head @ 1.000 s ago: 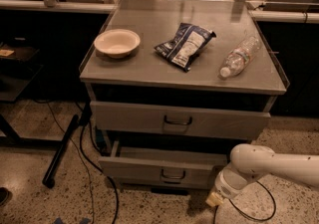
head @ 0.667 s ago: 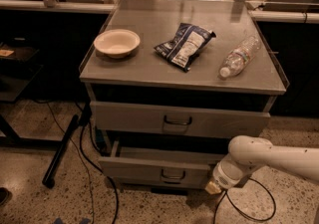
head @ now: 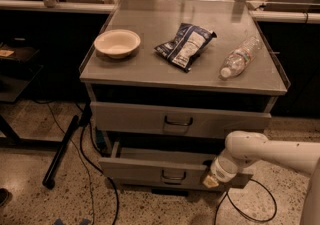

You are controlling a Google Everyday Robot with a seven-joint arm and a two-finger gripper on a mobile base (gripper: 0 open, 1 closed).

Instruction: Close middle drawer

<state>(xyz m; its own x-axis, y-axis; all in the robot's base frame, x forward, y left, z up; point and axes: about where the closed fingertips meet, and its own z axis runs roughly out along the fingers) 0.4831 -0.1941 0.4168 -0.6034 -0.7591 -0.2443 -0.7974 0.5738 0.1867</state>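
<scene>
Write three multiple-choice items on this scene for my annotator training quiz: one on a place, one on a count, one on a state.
1. Where is the gripper?
A. On the floor at left
B. At the right end of the middle drawer front
C. Raised above everything

2. How many things lie on the cabinet top?
A. Two
B. Three
C. Five

3. The middle drawer is:
A. Pulled out
B. Fully shut
C. Removed

Answers: 1 B, the gripper sits low against that front panel. 2 B, there is a bowl, a chip bag and a bottle. 3 A, its tray shows behind the front.
</scene>
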